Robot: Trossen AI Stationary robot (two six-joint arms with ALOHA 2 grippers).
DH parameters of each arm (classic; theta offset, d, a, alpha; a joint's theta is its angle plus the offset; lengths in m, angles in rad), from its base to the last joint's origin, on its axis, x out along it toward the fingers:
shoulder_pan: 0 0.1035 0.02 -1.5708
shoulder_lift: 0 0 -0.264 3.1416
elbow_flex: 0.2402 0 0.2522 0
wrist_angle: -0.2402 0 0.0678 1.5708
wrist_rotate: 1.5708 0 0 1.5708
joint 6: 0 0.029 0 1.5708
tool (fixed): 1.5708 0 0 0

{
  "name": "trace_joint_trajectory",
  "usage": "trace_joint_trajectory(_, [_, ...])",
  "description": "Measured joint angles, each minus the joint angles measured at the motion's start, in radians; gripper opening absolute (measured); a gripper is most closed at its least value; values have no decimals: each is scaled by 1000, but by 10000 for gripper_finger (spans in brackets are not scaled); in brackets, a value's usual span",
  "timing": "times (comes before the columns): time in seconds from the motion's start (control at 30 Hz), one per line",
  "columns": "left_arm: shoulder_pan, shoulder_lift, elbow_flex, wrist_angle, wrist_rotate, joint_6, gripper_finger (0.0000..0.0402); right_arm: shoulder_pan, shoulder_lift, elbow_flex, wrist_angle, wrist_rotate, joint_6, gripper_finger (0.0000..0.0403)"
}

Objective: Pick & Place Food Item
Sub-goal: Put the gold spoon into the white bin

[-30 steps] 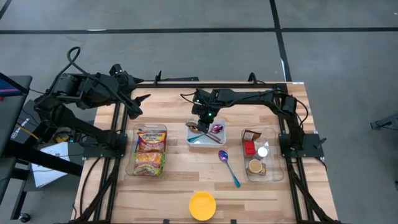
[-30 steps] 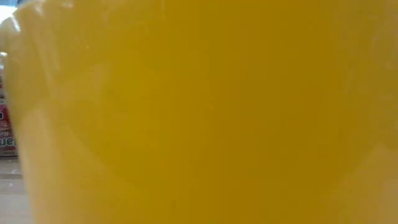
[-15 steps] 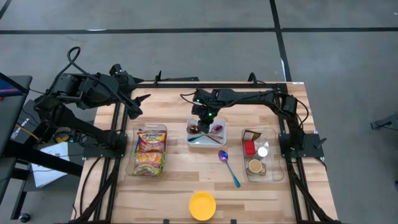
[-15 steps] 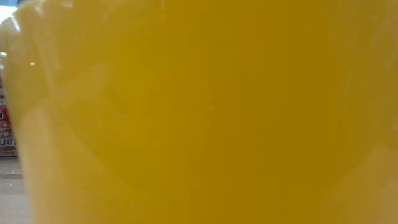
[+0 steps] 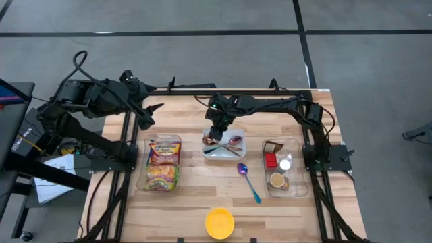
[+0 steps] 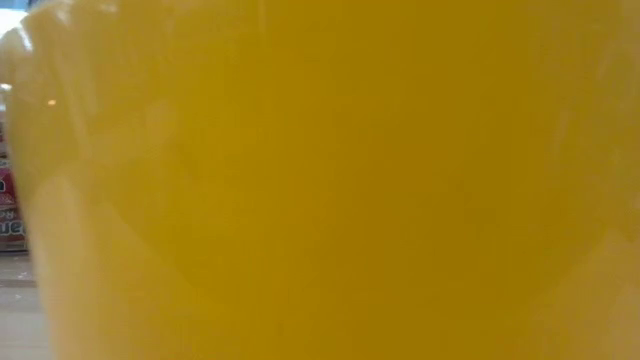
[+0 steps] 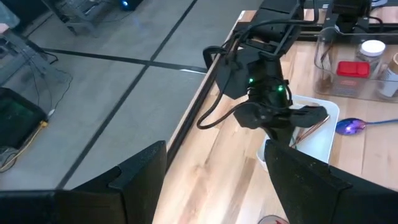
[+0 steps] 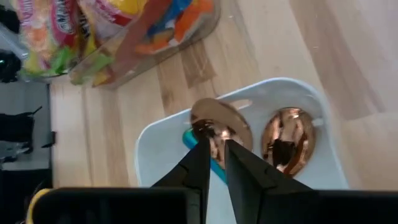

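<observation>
**Ana:** How far along are you? Is any food moved yet?

**Ben:** No, as far as I can see. You have not picked up any food. The noodle packs (image 5: 163, 166) lie in their clear bin (image 5: 177, 140). That bin is off to one side of your right fingers (image 8: 200, 163) and well apart from them. The bin of little jars (image 5: 291, 145) is on their other side, and it looks untouched too.

**Ana:** So where are your right fingers?

**Ben:** They hang over the white tray (image 8: 311, 93). They are squeezed almost together, with only a thin slit between them. Their tips are right at the rim of a shiny copper spoon (image 8: 221, 124). I cannot tell if they pinch it or just touch it. A second copper spoon (image 8: 287, 140) lies just beside the first one.

**Ana:** And your left fingers (image 7: 140, 180)?

**Ben:** They are spread wide with nothing between them, waiting at the far corner of the surface (image 5: 196, 196).

**Ana:** What do the noodles look like?

**Ben:** They are soft, crinkly packs in yellow, red and green, lying flat in a pile. I think they would bend and slip when you squeeze them.

**Ana:** What is left to do?

**Ben:** All of it, I think: grab one food thing, carry it, and put it down. Maybe it goes in the yellow bowl (image 5: 219, 223).
</observation>
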Motion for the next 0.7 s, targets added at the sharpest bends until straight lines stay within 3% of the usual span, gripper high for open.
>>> trace_joint_trajectory(0.23, [0,0,0,0,7,-1,265,5,0,0,-10,6,6,43])
trace_joint_trajectory(0.43, [0,23,-1,2,84,0,265,-5,-57,1,13,-134,58,43])
trace_joint_trajectory(0.7, [0,31,0,1,83,2,265,106,-52,1,-1,-26,-49,43])
